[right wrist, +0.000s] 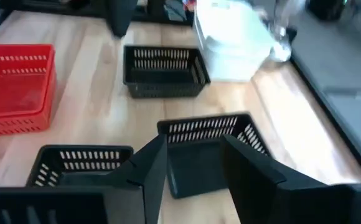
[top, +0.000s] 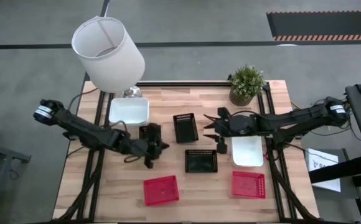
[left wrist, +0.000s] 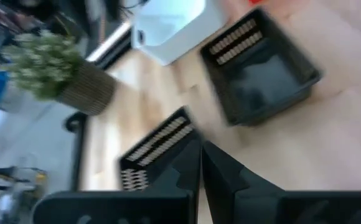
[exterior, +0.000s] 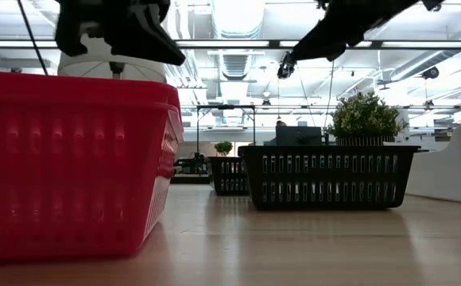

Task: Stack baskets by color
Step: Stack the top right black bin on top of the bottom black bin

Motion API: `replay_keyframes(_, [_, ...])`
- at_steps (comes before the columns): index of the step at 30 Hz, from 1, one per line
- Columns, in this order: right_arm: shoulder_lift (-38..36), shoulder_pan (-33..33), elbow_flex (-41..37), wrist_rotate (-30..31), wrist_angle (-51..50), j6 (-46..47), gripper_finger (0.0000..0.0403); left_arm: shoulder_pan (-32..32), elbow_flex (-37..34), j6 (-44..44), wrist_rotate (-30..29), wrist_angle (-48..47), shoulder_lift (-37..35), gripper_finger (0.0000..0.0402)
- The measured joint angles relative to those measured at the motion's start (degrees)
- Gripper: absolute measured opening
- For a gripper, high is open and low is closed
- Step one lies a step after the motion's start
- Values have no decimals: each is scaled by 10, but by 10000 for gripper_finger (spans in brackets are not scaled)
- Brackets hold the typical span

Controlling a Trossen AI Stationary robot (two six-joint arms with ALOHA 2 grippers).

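Observation:
Several baskets rest flat on the wooden table: three black ones (top: 185, 127) (top: 201, 160) (top: 149, 132), two white ones (top: 129, 111) (top: 247, 151) and two red ones (top: 161, 190) (top: 248, 184). My left gripper (top: 159, 148) hangs shut and empty beside the left black basket; its closed fingers (left wrist: 200, 168) point toward the middle of the table. My right gripper (top: 208, 127) is open and raised (exterior: 286, 67), just right of the middle black basket (right wrist: 208, 149), with nothing between its fingers.
A white lampshade (top: 109, 53) stands over the far left corner and a potted plant (top: 247, 84) stands at the far right. Bare wood (top: 112, 186) lies at the near left. In the low view the near red basket (exterior: 71, 159) fills the left.

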Motion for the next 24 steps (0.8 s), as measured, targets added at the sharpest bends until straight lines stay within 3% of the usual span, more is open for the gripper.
replay_keyframes(8, [102,-11,150,-1,-178,133,113,35,-62,83,-4,43,-120,0])
replay_keyframes(15, [192,-20,295,-1,-360,265,151,34,-91,65,-13,73,-199,0])
replay_keyframes(19, [248,-34,345,0,-377,360,179,34,-95,65,-18,68,-222,0])
replay_keyframes(24, [332,-37,390,3,-353,365,194,34,-96,69,-21,55,-235,0])
